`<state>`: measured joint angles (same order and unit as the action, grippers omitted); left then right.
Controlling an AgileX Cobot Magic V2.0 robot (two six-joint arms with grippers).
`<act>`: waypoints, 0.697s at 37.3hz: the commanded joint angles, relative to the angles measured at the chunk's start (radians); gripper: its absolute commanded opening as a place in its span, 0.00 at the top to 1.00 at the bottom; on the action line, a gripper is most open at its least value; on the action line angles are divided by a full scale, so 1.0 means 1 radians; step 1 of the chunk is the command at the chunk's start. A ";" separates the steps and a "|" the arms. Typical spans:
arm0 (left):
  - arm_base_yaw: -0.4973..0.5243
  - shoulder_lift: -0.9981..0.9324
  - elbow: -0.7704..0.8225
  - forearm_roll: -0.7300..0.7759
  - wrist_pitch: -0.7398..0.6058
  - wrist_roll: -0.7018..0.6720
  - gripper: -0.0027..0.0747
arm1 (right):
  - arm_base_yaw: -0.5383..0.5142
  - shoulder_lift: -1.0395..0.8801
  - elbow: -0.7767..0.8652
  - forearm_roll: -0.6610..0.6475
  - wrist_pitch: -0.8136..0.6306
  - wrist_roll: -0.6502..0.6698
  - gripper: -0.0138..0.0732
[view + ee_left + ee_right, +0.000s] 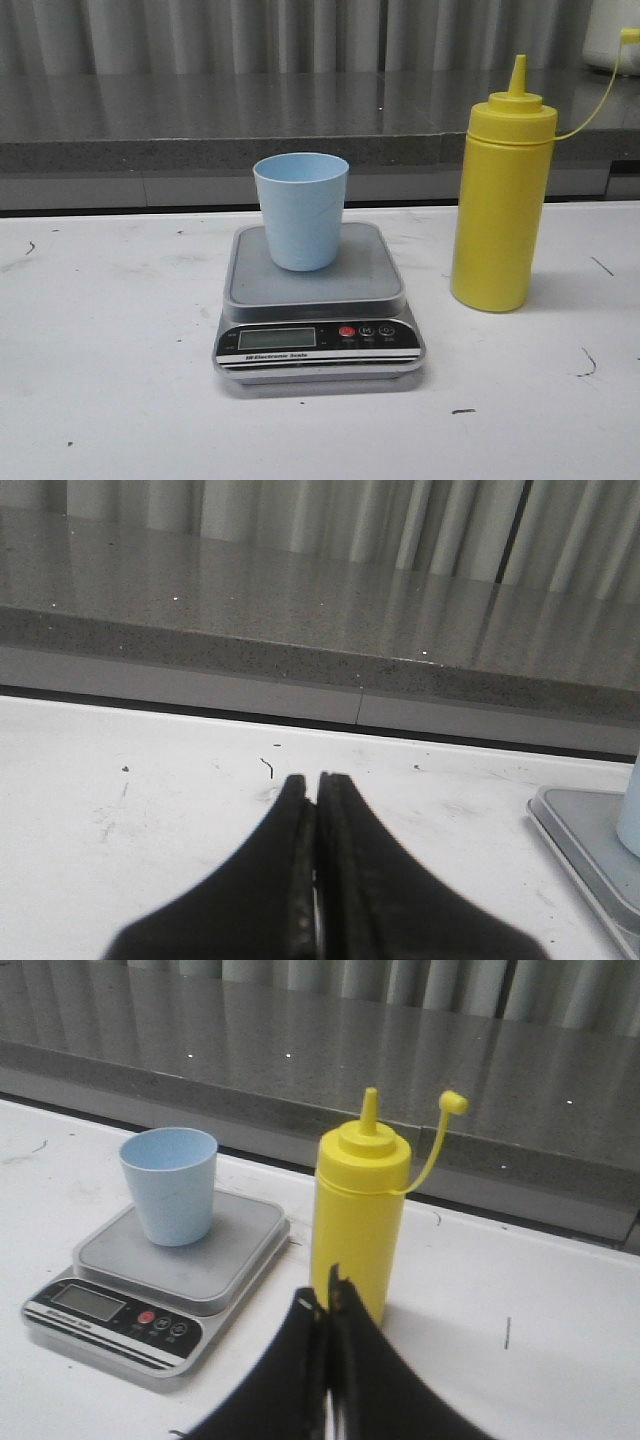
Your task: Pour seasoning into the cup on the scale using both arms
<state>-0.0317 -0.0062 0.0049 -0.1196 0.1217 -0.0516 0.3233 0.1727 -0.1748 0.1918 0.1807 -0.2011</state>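
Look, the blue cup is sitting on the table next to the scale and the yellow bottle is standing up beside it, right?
Not quite. The blue cup sits on the scale itself, on its metal platform, not on the table. The front view shows this. The yellow bottle does stand upright beside the scale.

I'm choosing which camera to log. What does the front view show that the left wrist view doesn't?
Front view only: the yellow bottle with its cap off the nozzle, the whole cup upright on the scale, and the scale's display and red button. Left wrist view only: the left hand, fingers shut on nothing, over bare table. Both: the scale's platform (the wrist view catches just a corner), the table and the grey ledge behind.
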 commanded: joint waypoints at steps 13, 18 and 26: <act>0.002 -0.016 0.023 -0.001 -0.089 -0.009 0.99 | -0.277 -0.195 0.183 -0.084 -0.157 0.112 0.91; 0.002 -0.016 0.023 -0.001 -0.091 -0.009 0.99 | -0.285 -0.199 0.197 -0.082 -0.119 0.136 0.91; 0.002 -0.016 0.023 -0.001 -0.091 -0.009 0.99 | -0.285 -0.199 0.197 -0.080 -0.079 0.136 0.91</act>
<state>-0.0317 -0.0062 0.0049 -0.1196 0.1170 -0.0516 0.0432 -0.0093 0.0266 0.1203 0.1665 -0.0706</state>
